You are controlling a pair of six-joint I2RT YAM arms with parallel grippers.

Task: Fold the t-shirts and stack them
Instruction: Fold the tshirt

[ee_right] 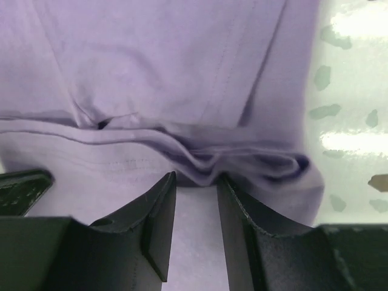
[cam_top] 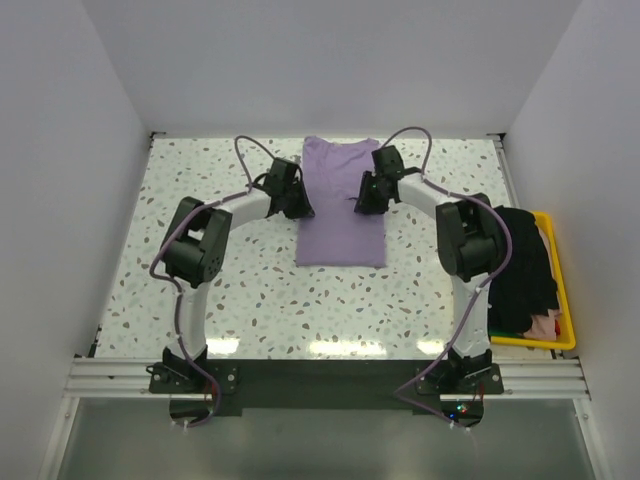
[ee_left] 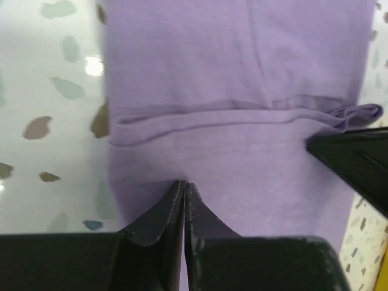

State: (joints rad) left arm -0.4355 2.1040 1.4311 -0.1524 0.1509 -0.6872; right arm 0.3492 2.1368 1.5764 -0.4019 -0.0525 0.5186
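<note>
While the folded lavender cloth t-shirt [cam_top: 341, 215] runs lengthwise away from us, we flank it, left gripper [ee_left: 183, 183] pressed together, right gripper [ee_right: 197, 176] spread.

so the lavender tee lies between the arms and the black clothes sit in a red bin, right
No, the plastic bin holding the black cloth garments is yellow, not red, as the top external view shows. The rest holds.

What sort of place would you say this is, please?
Probably a robot lab test cell: plain white walls box in a speckled white tabletop, two arms are bolted to a metal rail, and a yellow plastic bin holds clothes.
</note>
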